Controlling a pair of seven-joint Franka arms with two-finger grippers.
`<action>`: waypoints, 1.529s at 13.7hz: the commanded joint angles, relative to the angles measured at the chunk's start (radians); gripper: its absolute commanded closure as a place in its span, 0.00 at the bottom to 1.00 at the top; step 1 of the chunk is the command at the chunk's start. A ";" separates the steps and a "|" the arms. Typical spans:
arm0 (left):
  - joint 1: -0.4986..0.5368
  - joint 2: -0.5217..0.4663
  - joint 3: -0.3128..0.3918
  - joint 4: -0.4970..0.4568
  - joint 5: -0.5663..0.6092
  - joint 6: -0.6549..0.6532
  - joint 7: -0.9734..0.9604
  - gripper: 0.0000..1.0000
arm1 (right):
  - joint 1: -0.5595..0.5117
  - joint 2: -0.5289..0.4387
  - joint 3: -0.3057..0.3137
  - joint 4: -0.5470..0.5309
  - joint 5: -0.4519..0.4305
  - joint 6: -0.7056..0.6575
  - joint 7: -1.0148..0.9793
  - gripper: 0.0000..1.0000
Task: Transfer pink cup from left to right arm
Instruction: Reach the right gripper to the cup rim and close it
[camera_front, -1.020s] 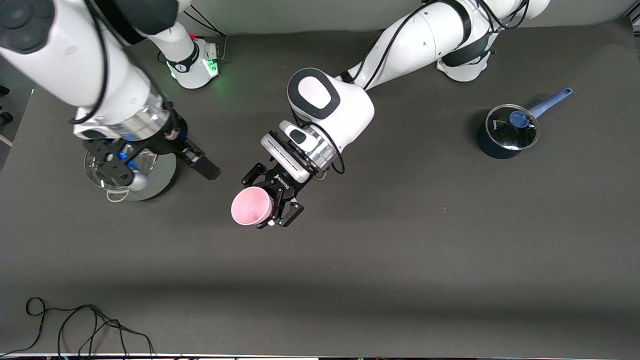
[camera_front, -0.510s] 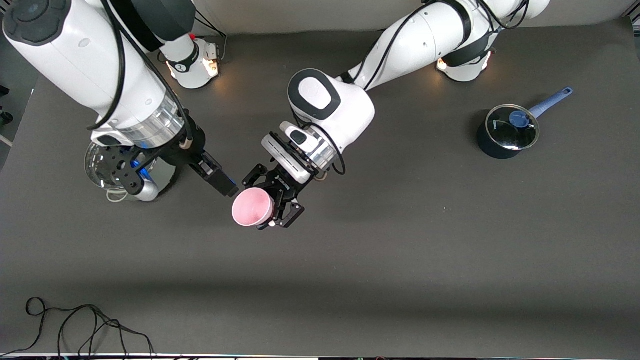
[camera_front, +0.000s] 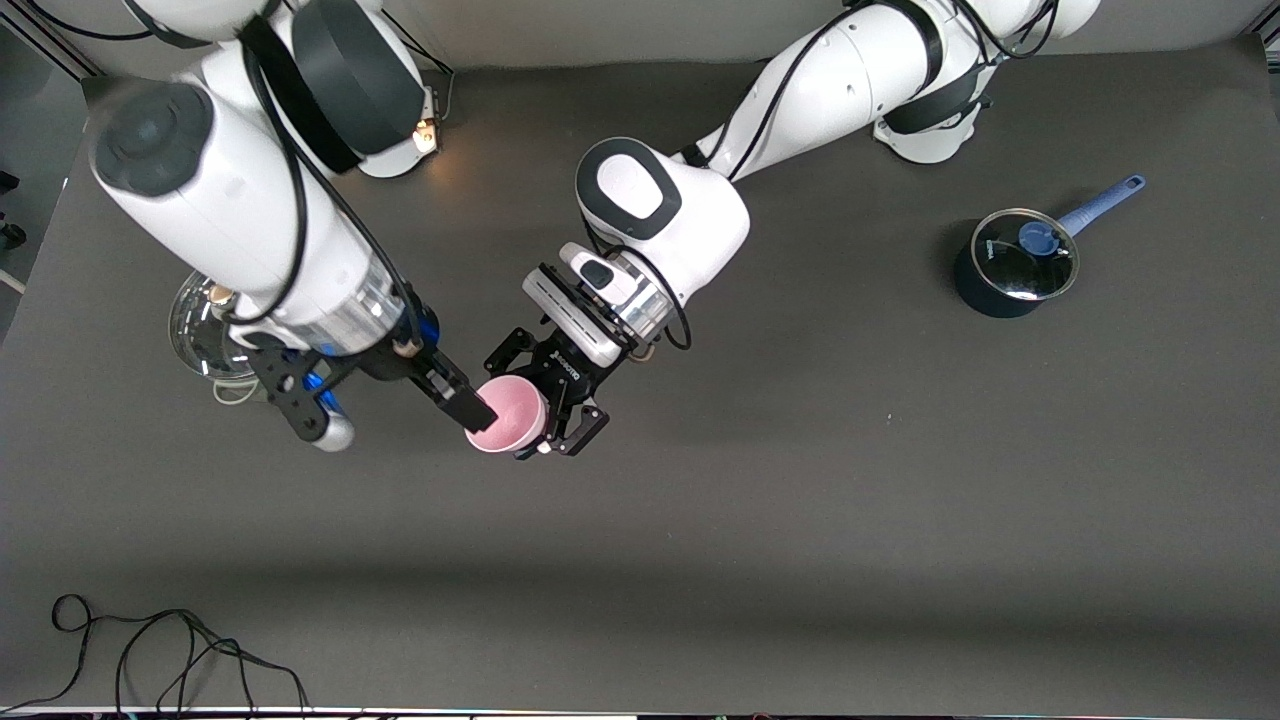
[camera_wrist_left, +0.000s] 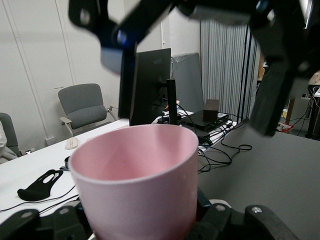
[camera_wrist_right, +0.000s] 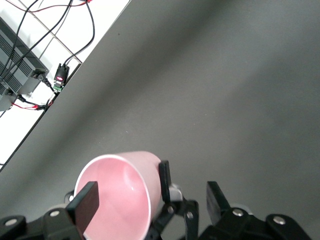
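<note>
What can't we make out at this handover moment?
- Front view: part of pink cup rim, covered by right gripper finger.
- Front view: glass-lidded pot, mostly under the right arm.
- Left wrist view: left gripper fingertips, hidden by the cup; right gripper blurred.

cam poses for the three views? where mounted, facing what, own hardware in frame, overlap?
Front: high across the table, facing both arms; left gripper shut on pink cup, right gripper open at its rim, saucepan.
Left wrist: faces pink cup; right gripper above.
Right wrist: looks down into pink cup; own fingers.
Shared: the cup.
</note>
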 joint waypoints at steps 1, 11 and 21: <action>-0.018 -0.010 0.016 0.013 0.009 0.010 -0.027 1.00 | -0.005 0.025 0.012 0.036 -0.005 0.018 0.018 0.05; -0.018 -0.010 0.016 0.013 0.009 0.010 -0.027 1.00 | -0.001 0.018 0.021 0.038 -0.003 0.010 0.023 0.70; -0.018 -0.010 0.016 0.013 0.009 0.010 -0.027 1.00 | -0.002 0.016 0.021 0.038 -0.003 0.005 0.019 1.00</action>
